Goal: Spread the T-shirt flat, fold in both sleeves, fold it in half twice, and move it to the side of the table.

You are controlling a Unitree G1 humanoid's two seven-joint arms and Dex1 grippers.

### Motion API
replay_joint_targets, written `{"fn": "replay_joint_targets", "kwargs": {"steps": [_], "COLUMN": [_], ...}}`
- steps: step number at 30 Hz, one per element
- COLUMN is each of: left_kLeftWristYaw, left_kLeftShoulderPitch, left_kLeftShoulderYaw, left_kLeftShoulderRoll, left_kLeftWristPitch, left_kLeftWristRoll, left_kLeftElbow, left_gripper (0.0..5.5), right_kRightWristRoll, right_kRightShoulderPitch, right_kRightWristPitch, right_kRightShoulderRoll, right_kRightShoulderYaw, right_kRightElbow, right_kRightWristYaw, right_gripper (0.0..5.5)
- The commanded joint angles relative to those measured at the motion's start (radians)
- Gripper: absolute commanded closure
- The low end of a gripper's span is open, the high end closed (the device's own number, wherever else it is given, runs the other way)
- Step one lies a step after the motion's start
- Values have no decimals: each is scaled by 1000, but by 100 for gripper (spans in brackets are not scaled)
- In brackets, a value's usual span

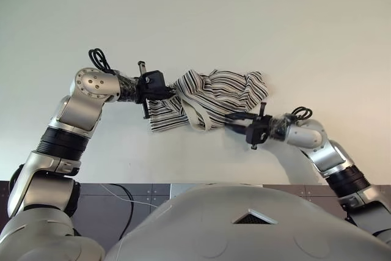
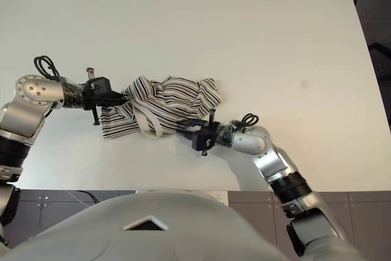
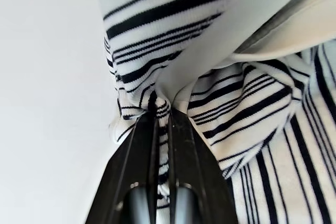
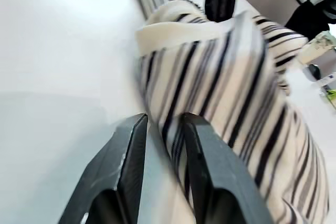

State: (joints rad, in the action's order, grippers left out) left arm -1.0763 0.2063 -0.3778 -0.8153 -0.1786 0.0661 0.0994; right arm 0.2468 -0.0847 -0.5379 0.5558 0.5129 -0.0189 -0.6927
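Note:
The T-shirt (image 1: pixel 208 99), striped black and white with a cream collar band, lies crumpled in a heap at the middle of the white table (image 1: pixel 244 16). My left gripper (image 1: pixel 173 93) is at the heap's left end, shut on a bunched fold of striped cloth (image 3: pixel 236 77), with the fingertips (image 3: pixel 152 124) pinched together. My right gripper (image 2: pixel 183 125) sits low at the heap's near right edge. Its fingers (image 4: pixel 131 145) stand partly open with no fabric caught between them. The sleeves are hidden in the folds.
Bare table surface spreads wide beyond the shirt and to both sides. The table's front edge (image 1: pixel 183 181) runs close in front of the shirt, and its right edge (image 2: pixel 366 47) borders dark floor. A thin cable (image 1: pixel 125 203) hangs below the front edge.

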Motion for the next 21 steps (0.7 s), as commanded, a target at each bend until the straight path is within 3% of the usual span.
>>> {"fn": "replay_joint_targets", "kwargs": {"steps": [1, 9, 17, 21], "left_kLeftWristYaw": [-52, -52, -47, -46], "left_kLeftShoulderPitch": [-97, -91, -88, -86], "left_kLeftShoulderYaw": [-63, -63, -60, -58], "left_kLeftShoulderRoll": [-10, 1, 8, 10], "left_kLeftWristPitch": [-75, -96, -103, -107], "left_kLeftWristRoll": [-37, -25, -23, -21], "left_kLeftElbow": [37, 28, 32, 31], "left_gripper": [540, 540, 540, 540], "right_kRightWristRoll": [62, 343, 449, 430], "right_kRightShoulderPitch": [-21, 100, 141, 150], "right_kRightWristPitch": [-13, -138, -212, -227], "right_kRightShoulderRoll": [8, 12, 46, 50], "right_kRightShoulderYaw": [11, -20, 16, 32], "right_kRightElbow": [34, -82, -163, -182], "right_kRightWristYaw": [21, 258, 313, 294], "right_gripper": [425, 425, 425, 486]}}
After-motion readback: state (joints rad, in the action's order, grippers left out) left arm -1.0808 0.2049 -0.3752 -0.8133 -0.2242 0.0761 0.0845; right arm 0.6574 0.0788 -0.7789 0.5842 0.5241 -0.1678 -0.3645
